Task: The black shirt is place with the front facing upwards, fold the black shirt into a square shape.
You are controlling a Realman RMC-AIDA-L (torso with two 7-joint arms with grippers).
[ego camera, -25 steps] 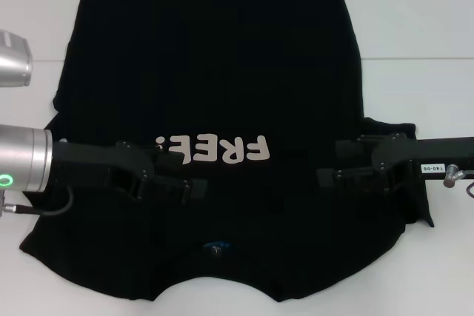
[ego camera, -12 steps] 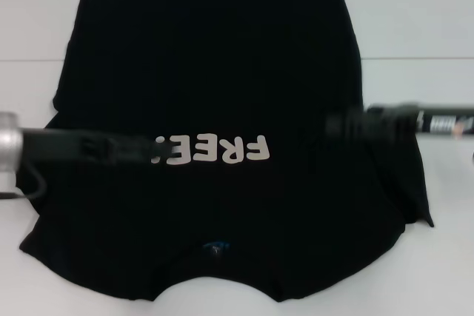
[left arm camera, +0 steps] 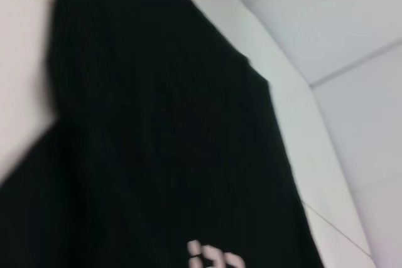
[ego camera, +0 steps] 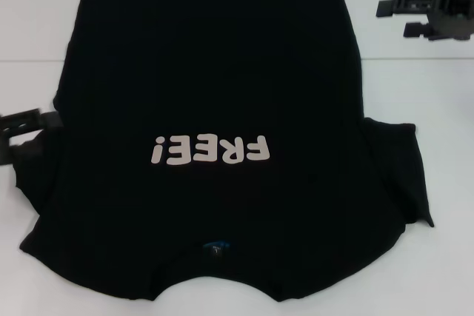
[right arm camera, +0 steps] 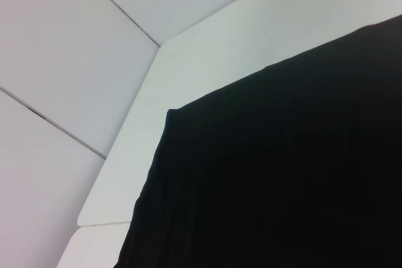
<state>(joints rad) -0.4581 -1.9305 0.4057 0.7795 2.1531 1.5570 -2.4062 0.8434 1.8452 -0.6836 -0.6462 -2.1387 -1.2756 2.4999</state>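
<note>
The black shirt [ego camera: 222,94] lies flat, front up, white "FREE!" lettering showing, sleeves spread.

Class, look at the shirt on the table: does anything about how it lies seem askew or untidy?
Yes. The black shirt lies flat, but unevenly: its sleeve on the robot's right juts out, and so does the other, near the left gripper. Nothing looks damaged.

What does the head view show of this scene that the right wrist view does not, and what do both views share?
Of the two, only the head view shows the white FREE! lettering, the blue neck label, both sleeves, the left claw at the shirt's left edge and the open right claw off the cloth at the far right. Of the two, only the right wrist view shows the table's far corner and the panelled surface beyond it. Both show the black shirt lying on the white table.
</note>
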